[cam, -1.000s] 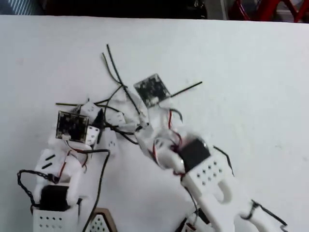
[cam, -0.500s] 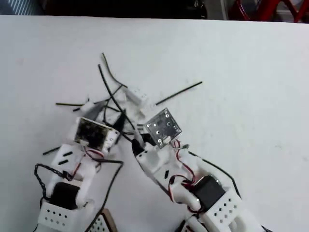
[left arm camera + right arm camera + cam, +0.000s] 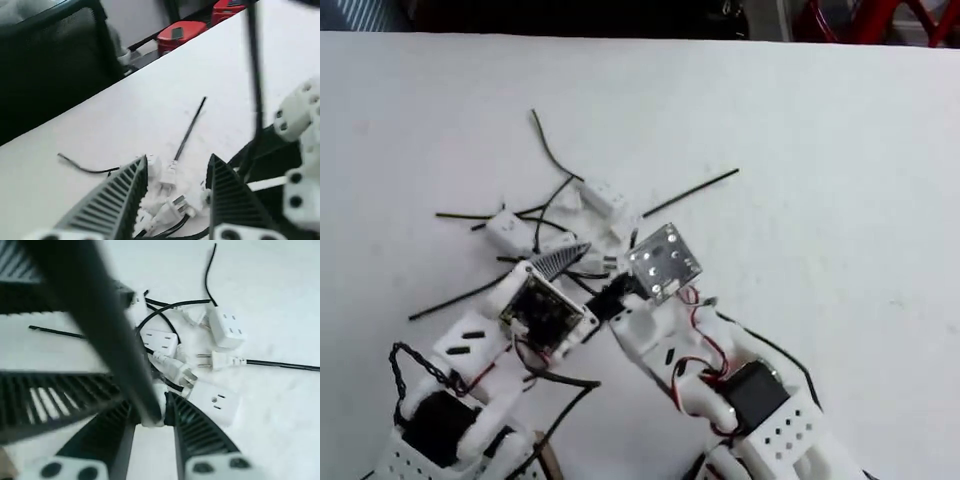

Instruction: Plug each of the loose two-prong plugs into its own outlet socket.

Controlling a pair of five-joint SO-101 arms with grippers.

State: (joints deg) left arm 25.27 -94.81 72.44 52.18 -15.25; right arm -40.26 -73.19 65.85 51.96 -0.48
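Right fingers [image 3: 195, 425]: clamped on a white plug [image 3: 150, 417], black cord trailing. Just ahead: nearest socket [image 3: 215, 400], open-faced; loose plugs [image 3: 172, 369] beside it, prongs bare. Left fingers [image 3: 120, 195]: apart, empty, above the same heap on the worktop [image 3: 280, 290]. Progress, by judgement: nothing seated; every plug outstanding.

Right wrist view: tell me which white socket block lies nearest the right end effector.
The socket block lying face up just beside the right end effector. The multi-slot block and the block among the cords lie farther off.

sockets [image 3: 227, 329] beside plugs [image 3: 172, 368], on table [image 3: 280, 285]
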